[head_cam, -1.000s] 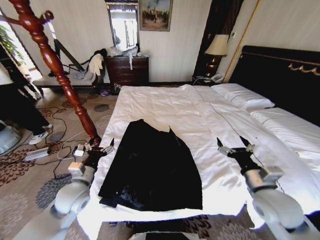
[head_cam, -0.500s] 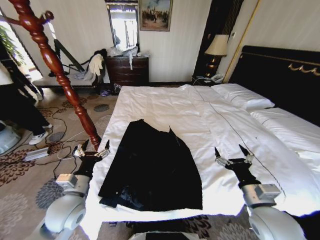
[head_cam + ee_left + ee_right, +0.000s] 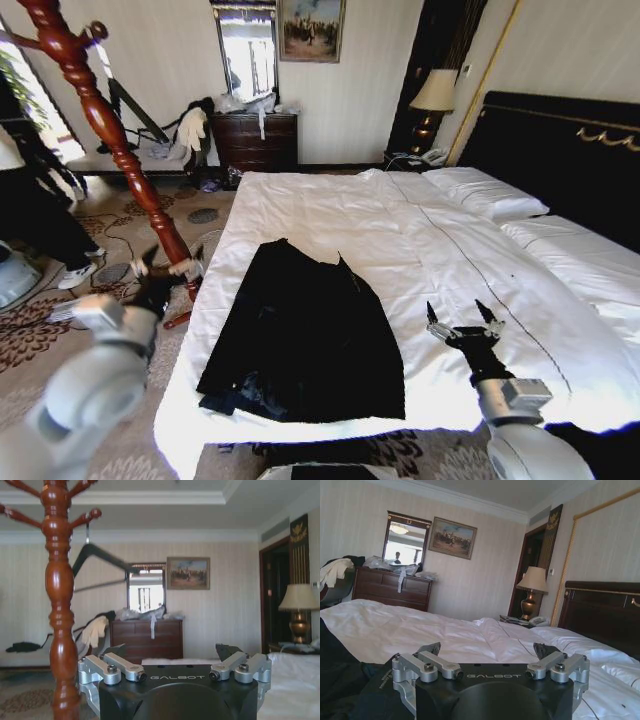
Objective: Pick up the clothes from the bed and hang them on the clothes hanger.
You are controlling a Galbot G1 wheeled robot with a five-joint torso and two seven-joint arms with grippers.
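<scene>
The clothes (image 3: 300,335), a large black limp garment, lie flat on the near left part of the bed (image 3: 340,215), also dark at one edge of the right wrist view (image 3: 335,675). The clothes hanger, a red-brown wooden coat stand (image 3: 100,120), rises left of the bed and stands close in the left wrist view (image 3: 59,605). My left gripper (image 3: 165,268) is open beside the stand's lower post, off the bed's left edge (image 3: 170,652). Right of the garment, my right gripper (image 3: 460,318) hangs open and empty over the white sheet (image 3: 489,650).
A tall black headboard (image 3: 570,150) and white pillows (image 3: 485,195) lie at the right. A dark dresser (image 3: 255,140) and a lamp (image 3: 435,95) stand at the far wall. A person (image 3: 30,210) and cables (image 3: 110,290) occupy the carpet at left. A black hanger (image 3: 100,555) hangs on the stand.
My left arm has risen beside the coat stand's post. My right gripper has drawn back slightly toward the bed's foot, still open.
</scene>
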